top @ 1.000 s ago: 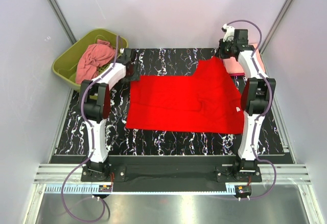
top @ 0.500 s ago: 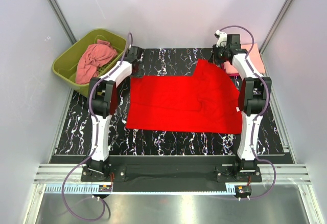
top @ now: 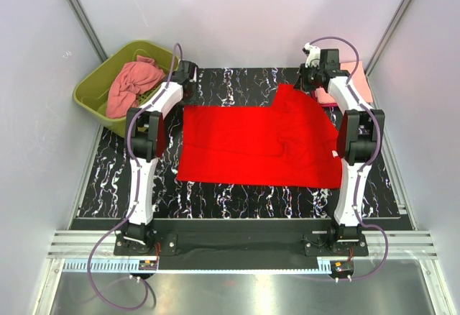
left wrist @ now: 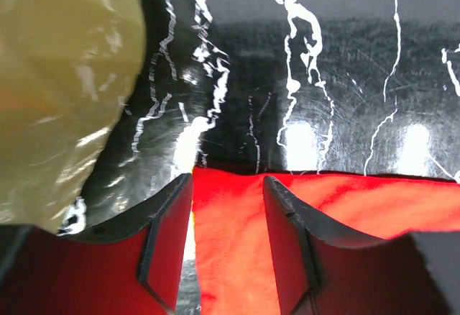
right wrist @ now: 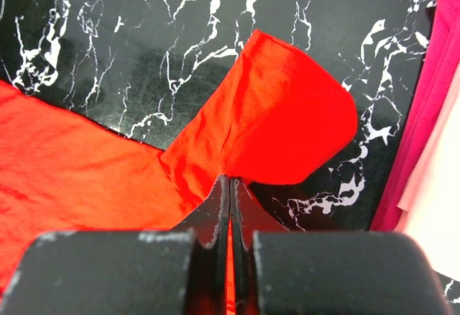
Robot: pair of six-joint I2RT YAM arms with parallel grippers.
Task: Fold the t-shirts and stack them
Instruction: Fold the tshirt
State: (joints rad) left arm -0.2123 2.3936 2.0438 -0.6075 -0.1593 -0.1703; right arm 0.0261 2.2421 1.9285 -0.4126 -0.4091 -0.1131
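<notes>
Top external view: shows a bright red t-shirt (top: 259, 146) spread flat over the middle of the black, white-veined mat (top: 237, 198), with bare mat along the near edge, the far edge and the left side. Shows one part of the red cloth drawn up into a peak toward the mat's far right corner. Places the right gripper (top: 310, 85) at that peak, over the far right of the mat. Right wrist view: shows that gripper (right wrist: 230, 200) pressed together on a thin fold of the red t-shirt (right wrist: 280, 121), with the cloth rising from the mat (right wrist: 108, 49) in a rounded flap to the pinch. Shows, at the mat's right edge, a magenta t-shirt (right wrist: 431, 99) with a pale peach t-shirt (right wrist: 438, 207) lying on it. Puts the left gripper (top: 187, 79) at the mat's far left corner, right at the far left corner of the red cloth. Left wrist view: shows the left gripper (left wrist: 226, 236) spread, its dark fingers (left wrist: 169, 247) apart, with the straight far hem of the red t-shirt (left wrist: 374, 200) running across between and past them on the mat (left wrist: 323, 78); cannot tell whether the fingertips touch the cloth. Over the mat's far left corner: an olive-green tub (top: 92, 93), holding a crumpled salmon-pink t-shirt (top: 133, 81).
</notes>
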